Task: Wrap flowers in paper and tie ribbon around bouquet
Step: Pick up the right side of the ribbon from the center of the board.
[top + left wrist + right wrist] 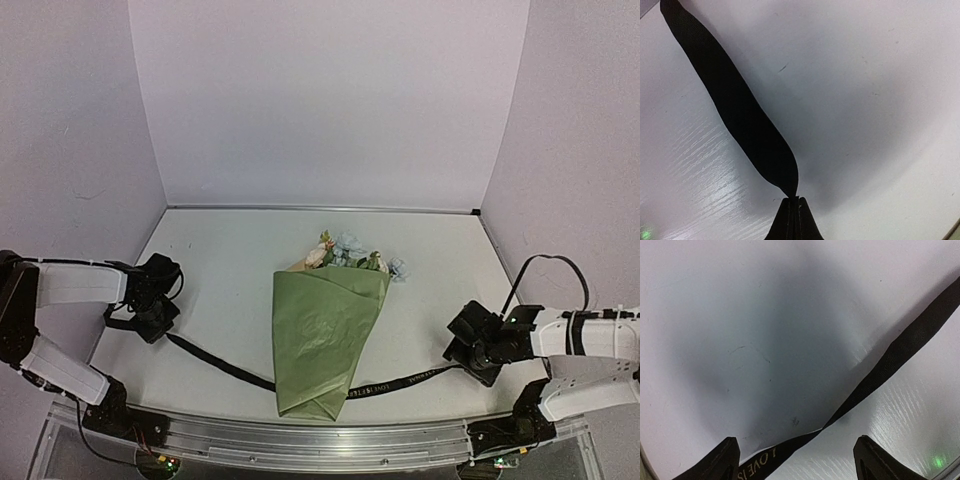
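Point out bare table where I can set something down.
Bare table lies between the back wall and the bouquet, on both its sides. The near strip is crowded: the ribbon crosses it from left gripper to right gripper.

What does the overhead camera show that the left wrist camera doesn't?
Only the overhead view shows the bouquet, olive paper wrapped around pastel flowers, with the ribbon crossing its narrow end, plus both arms and the open right gripper. Only the left wrist view shows, close up, the left gripper shut on the ribbon's end. Both show the black ribbon and the white table.
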